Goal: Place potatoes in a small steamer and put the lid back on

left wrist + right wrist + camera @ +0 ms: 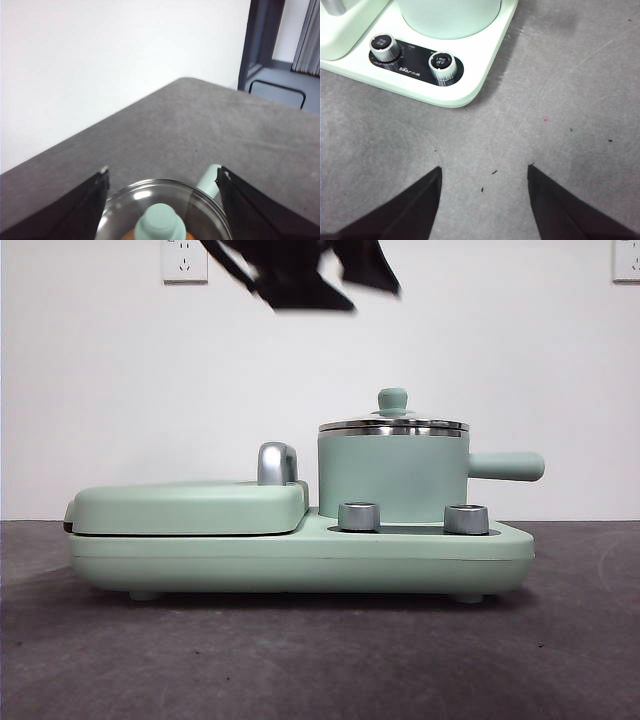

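Glass lid [393, 424], clear, steel-rimmed, sits on mint-green steamer pot [392, 477], right of centre; rigid, breakable, slick — grip its knob [160, 225]. Left hand [162, 200] wide open above; right hand [485, 200] open, idle.

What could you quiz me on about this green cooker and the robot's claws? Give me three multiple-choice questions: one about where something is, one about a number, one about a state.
1. Where is the lid?
A. On the small steamer
B. Flat on the table
C. On the grill cover

2. How many silver knobs sit on the cooker's base?
A. One
B. Two
C. Four

3. How does the left gripper stand?
A. Shut on the lid's knob
B. Open, above the lid
C. Holding the side handle

Answers:
1. A: the front view shows the steel rim resting on the pot's top.
2. B: one knob and a second knob stand in front of the pot.
3. B: in the left wrist view its jaws stand wide apart on either side of the lid, touching nothing.
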